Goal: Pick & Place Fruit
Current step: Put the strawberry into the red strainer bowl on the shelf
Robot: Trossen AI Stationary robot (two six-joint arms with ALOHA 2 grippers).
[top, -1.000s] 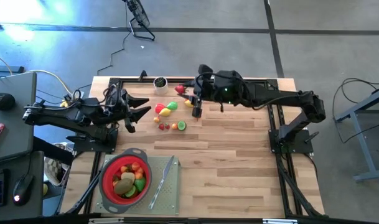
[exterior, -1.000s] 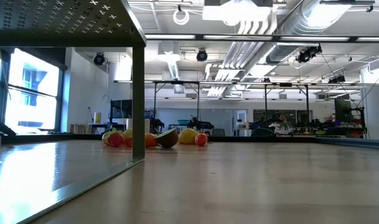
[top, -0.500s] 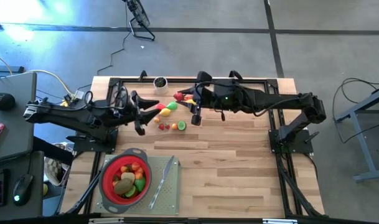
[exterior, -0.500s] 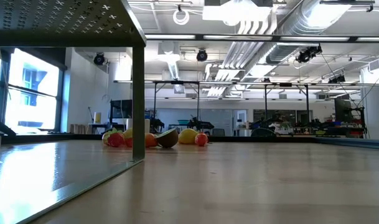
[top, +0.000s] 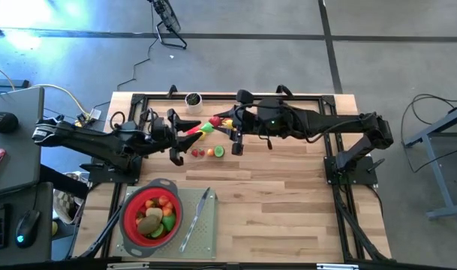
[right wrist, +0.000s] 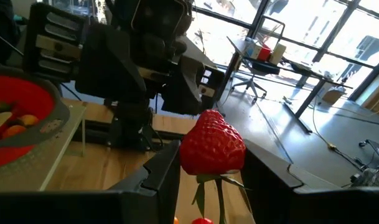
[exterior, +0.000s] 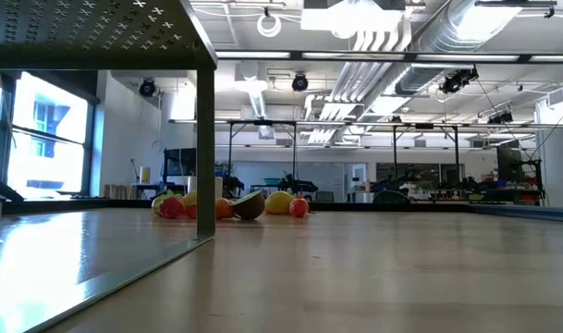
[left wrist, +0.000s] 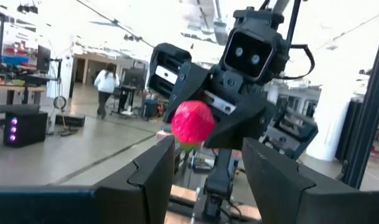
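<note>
Pale wooden plank table [top: 273, 202] with a black metal frame, standing on a grey concrete floor [top: 251, 45] crossed by dark lines. Right tool [top: 222, 122], raised over the far middle of the table, clenched on a red toy strawberry with a green stalk [right wrist: 212, 150]. Left tool [top: 189, 129], facing it from close by, jaws parted and holding nothing; the strawberry sits just beyond its fingertips [left wrist: 153, 171] in the left wrist view. Loose toy fruit, red, orange, yellow and green [top: 207, 151], lying in a small cluster on the boards below the two tools; seen from table height as a low row [exterior: 230, 205] at the far edge. Red bowl-shaped strainer with a grey rim [top: 127, 222], near left corner, on a pale raised metal stand, holding more fruit; slim grey knife [top: 196, 217] beside it on the stand. Small white round pot with a green plant at the far edge. Room beyond: open workshop, exposed ceiling ducts [exterior: 392, 37], large windows [exterior: 41, 129], desks and chairs; a person [left wrist: 106, 84] well off in the background.
</note>
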